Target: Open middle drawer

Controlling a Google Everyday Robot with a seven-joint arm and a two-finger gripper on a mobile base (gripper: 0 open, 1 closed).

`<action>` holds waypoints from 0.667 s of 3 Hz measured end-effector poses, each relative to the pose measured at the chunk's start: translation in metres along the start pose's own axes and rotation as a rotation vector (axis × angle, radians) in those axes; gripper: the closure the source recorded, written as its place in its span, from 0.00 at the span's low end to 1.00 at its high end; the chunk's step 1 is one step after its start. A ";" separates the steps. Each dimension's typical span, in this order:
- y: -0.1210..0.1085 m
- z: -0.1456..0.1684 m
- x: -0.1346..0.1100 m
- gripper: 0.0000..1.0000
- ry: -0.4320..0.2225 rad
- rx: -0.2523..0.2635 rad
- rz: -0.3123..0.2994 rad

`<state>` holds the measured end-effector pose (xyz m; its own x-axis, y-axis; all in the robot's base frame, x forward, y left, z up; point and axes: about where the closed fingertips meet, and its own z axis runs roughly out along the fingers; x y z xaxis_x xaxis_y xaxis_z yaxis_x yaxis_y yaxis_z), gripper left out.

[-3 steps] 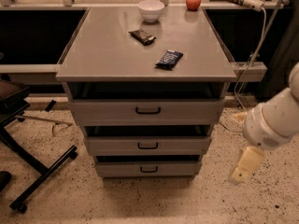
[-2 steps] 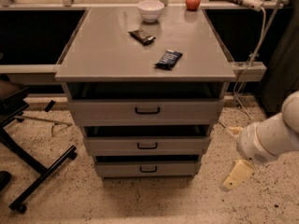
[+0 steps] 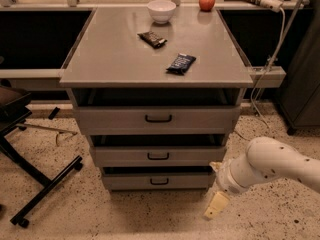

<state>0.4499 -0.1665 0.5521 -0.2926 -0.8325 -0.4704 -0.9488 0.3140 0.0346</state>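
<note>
1. Leftward and lower comes the white, dark-speckled robot arm [image 3: 280,164] since a second ago; we see it has swung in from the right edge toward the grey metal cabinet [image 3: 125,59].
2. We find the cream two-finger gripper [image 3: 212,190] low down, just beside the right end of the smallest-looking grey bottom drawer front [image 3: 130,182]; its fingers [image 3: 216,205] stand spread apart and grip nothing.
3. We spot the middle drawer [image 3: 120,156], a low flat grey metal front with a small black loop handle [image 3: 158,156], between the taller-fronted grey top drawer [image 3: 110,119] and the bottom one; the gripper sits right of it and lower, not touching the handle.
4. Up top nothing has shifted; we still see the white round bowl [image 3: 161,10], the red apple [image 3: 206,1] and two dark snack packets [image 3: 152,38] [image 3: 180,63].
5. Left of the cabinet, a black chair base [image 3: 40,184] rests on the speckled floor [image 3: 100,219].
</note>
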 end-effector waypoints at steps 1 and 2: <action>0.000 0.000 0.000 0.00 0.000 0.000 0.000; -0.006 -0.015 0.004 0.00 -0.046 0.047 0.034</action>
<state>0.4525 -0.1780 0.5631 -0.3178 -0.7997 -0.5094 -0.9314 0.3638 0.0100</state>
